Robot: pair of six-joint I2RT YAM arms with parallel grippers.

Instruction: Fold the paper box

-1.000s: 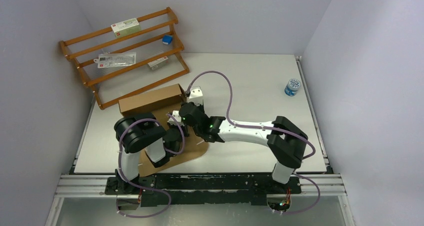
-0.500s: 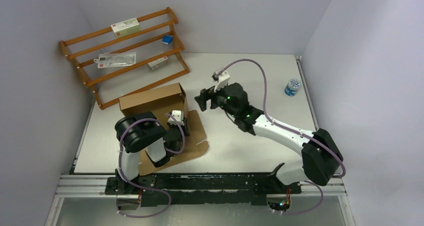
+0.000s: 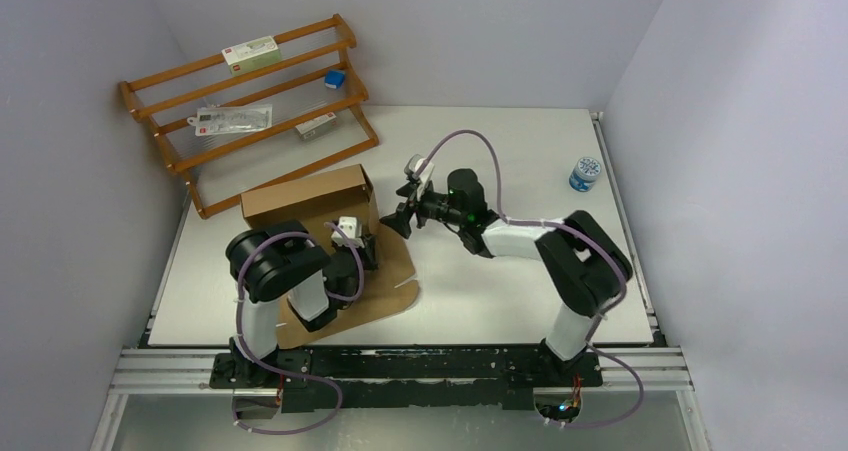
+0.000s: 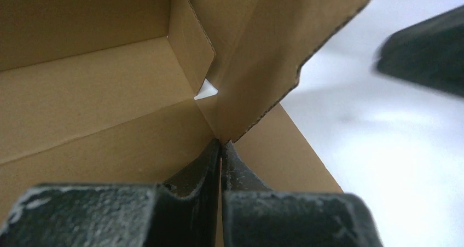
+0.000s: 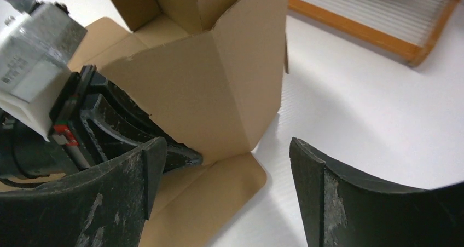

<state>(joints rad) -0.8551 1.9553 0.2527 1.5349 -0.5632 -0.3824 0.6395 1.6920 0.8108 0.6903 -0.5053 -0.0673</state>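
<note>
The white table (image 3: 500, 291) fills the middle of the overhead view, with a wooden rack (image 3: 240, 111) at upper left. The paper box (image 3: 305, 203) sits left of centre, its walls partly raised. The right gripper (image 3: 398, 219) gapes empty just beside its right wall. The left gripper (image 4: 221, 148) is clenched tight at a flap's fold.

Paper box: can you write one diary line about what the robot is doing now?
paper box: partly folded, side flap upright | left fingers: shut on flap's bottom corner | right fingers: open, near flap, holding nothing
</note>
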